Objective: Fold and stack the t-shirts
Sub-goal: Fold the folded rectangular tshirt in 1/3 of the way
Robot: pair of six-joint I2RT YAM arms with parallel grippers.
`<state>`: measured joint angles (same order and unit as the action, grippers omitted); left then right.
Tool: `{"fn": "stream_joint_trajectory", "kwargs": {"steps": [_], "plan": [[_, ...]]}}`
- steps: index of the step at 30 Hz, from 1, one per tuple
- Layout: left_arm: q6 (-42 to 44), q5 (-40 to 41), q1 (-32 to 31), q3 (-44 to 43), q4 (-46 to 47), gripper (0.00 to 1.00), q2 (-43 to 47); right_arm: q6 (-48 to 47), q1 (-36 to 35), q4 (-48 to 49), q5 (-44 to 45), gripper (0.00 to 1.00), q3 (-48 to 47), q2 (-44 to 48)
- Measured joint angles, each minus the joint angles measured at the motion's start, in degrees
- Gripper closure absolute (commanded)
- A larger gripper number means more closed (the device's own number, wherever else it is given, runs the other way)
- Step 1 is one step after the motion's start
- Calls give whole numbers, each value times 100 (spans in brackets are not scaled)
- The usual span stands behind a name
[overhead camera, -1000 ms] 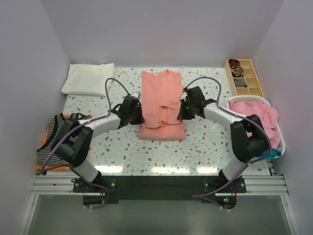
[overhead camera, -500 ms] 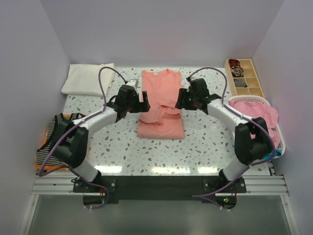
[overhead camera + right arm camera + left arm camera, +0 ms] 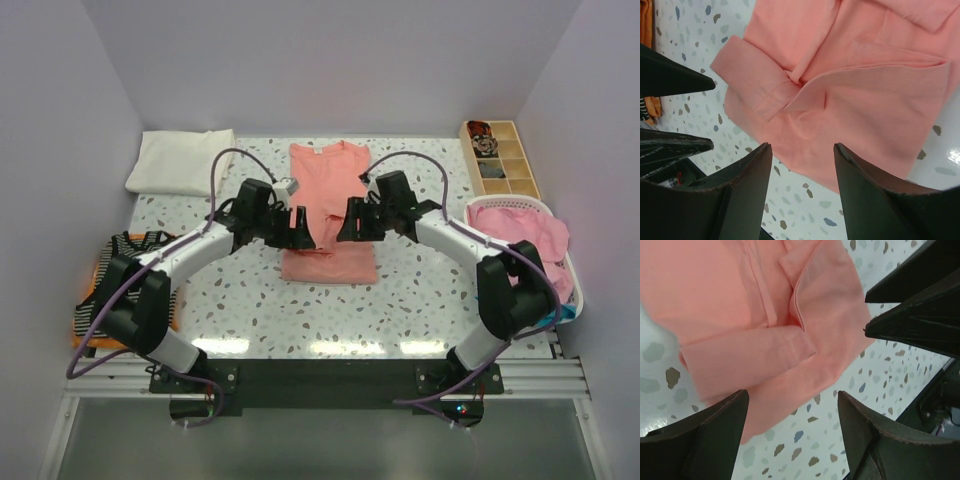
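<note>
Salmon-pink t-shirt (image 3: 325, 180) lies centre frame, sleeves folded in; my left gripper (image 3: 303, 236) and right gripper (image 3: 346, 228) hover open, empty, ready to fold.

Bare table (image 3: 300, 310) at the near edge, wide open to pass. Blocked right by the basket (image 3: 505, 202), left by the striped shirt (image 3: 115, 270)

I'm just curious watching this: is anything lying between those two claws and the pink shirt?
Nothing visible. The left gripper and right gripper both hang open right above the pink shirt, with only bare cloth under them.
</note>
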<state>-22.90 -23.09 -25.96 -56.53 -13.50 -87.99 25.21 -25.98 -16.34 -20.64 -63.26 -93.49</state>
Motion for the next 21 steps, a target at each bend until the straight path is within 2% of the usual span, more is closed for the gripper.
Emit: {"fn": "stream_joint_trajectory", "kwargs": {"steps": [6,12,21], "plan": [[258,-413,0,107,-466,25,0,68,-87,9,-208,44,7,-192],[396,-531,-4,109,-492,25,-120,76,-92,7,-284,44,7,-402],[398,-450,-4,2,-289,24,-933,20,-92,-13,-170,44,-15,-680]]}}
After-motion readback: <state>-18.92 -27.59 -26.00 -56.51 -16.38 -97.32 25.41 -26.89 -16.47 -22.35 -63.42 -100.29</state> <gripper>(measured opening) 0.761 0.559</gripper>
